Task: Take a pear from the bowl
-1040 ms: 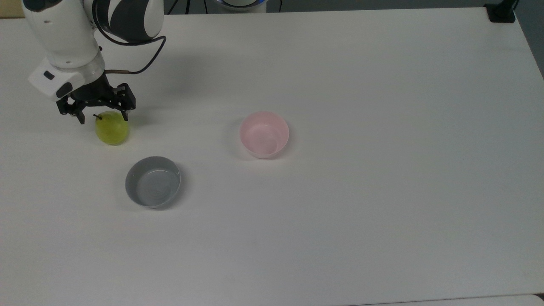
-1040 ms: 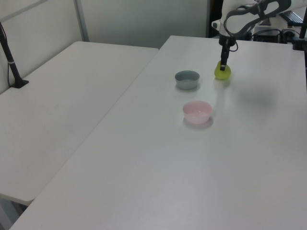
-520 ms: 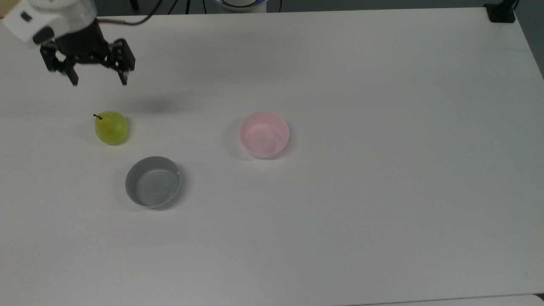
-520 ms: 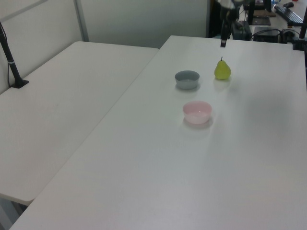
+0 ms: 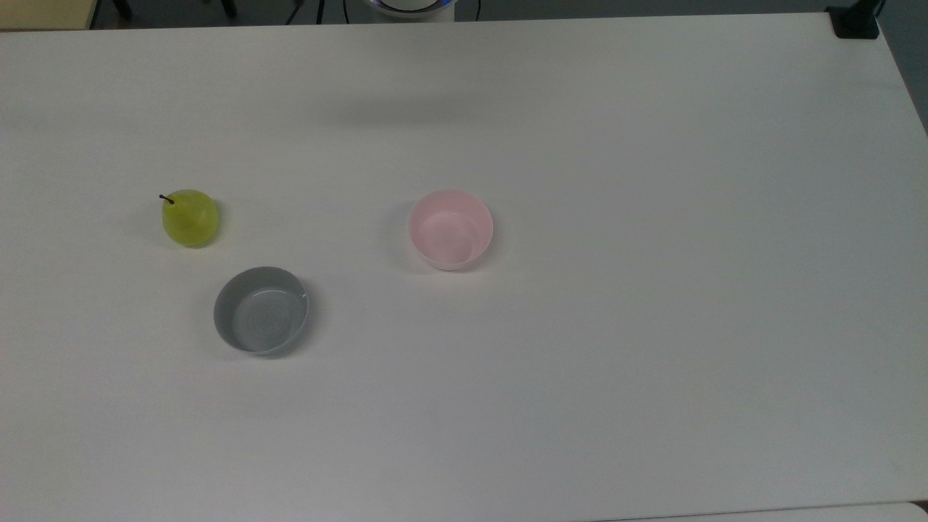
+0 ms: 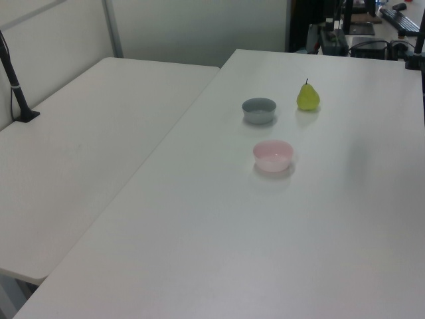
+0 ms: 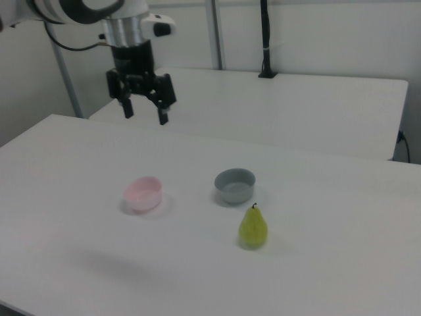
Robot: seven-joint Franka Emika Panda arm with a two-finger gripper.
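**Pear set down on the desk, claw pulled away high**

Top view: the pear [image 5: 190, 217] stands alone on the white desk [image 5: 652, 362], toward the top view's left, stem pointing up-left. Grey bowl [image 5: 261, 310] just below and to its right, apart from it. Pink bowl [image 5: 451, 229] well off to the right, nothing inside. A second ago the claw sat straddling the pear's top; half a second ago it had lifted clear, fingers spread; now the arm has left this frame altogether. The pear has not shifted in that time.

Left view: pear [image 6: 307, 97] upright near the far end of the desk, grey bowl [image 6: 259, 109] beside it on the left view's left, pink bowl [image 6: 273, 155] nearer the camera. All three apart from one another.

Right view: the claw [image 7: 145, 110] hangs high above the desk, behind the pink bowl [image 7: 143, 193], fingers spread wide and holding nothing. Pear [image 7: 253, 226] sits in front of the grey bowl [image 7: 235, 185], close but not touching.

Reading: the pear is out of the bowl and released; the pick looks finished, the arm retreating.
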